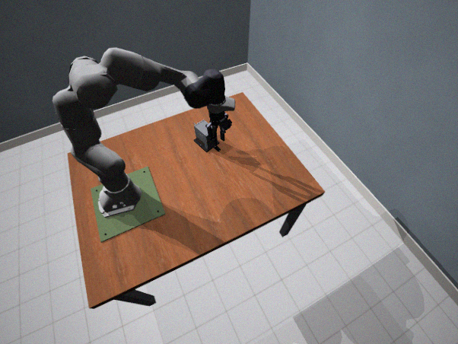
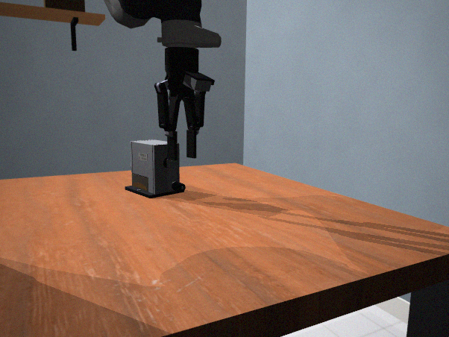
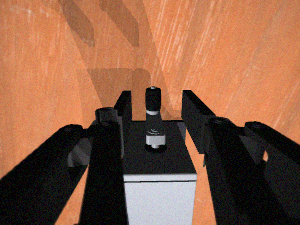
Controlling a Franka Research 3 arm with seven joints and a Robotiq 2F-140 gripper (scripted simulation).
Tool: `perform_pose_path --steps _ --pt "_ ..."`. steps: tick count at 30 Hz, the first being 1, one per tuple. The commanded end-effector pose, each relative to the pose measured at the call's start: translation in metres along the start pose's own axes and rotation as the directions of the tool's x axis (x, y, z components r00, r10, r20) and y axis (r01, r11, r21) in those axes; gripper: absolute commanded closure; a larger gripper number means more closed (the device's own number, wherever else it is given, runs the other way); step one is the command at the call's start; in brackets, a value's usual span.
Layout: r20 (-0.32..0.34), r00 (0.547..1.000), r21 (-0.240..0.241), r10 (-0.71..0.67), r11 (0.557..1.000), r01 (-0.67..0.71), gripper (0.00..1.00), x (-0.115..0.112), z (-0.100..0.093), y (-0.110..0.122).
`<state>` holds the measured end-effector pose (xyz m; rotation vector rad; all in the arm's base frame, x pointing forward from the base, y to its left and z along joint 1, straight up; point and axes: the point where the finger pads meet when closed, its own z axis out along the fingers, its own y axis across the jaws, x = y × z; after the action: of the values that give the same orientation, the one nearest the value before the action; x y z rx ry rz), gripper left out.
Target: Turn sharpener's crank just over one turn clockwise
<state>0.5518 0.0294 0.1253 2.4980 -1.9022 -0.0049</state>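
Exterior view, sharpener [image 2: 149,168] label unreadable, hand [image 2: 182,145] spread, pinching nothing.

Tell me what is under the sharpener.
The sharpener stands on a thin dark base plate, which lies on the wooden table. The crank knob hangs low beside it. The plate's underside is covered.

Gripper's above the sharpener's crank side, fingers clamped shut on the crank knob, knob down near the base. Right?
Not quite. The gripper is above the crank side of the sharpener, and the crank knob is down near the base, but the fingers stand apart and hold nothing. The exterior view shows the knob free, well below the fingertips.
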Motion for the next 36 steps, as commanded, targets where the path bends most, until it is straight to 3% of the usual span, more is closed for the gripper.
perform_pose_path --steps 1,20,36 --pt "-0.002 1.0 0.004 0.004 1.0 -0.004 0.61 0.0 -0.001 -0.001" --pt "-0.002 1.0 0.004 0.004 1.0 -0.004 0.61 0.0 0.001 -0.001" --pt "-0.001 1.0 0.004 0.004 1.0 -0.004 0.61 0.0 0.016 -0.001"
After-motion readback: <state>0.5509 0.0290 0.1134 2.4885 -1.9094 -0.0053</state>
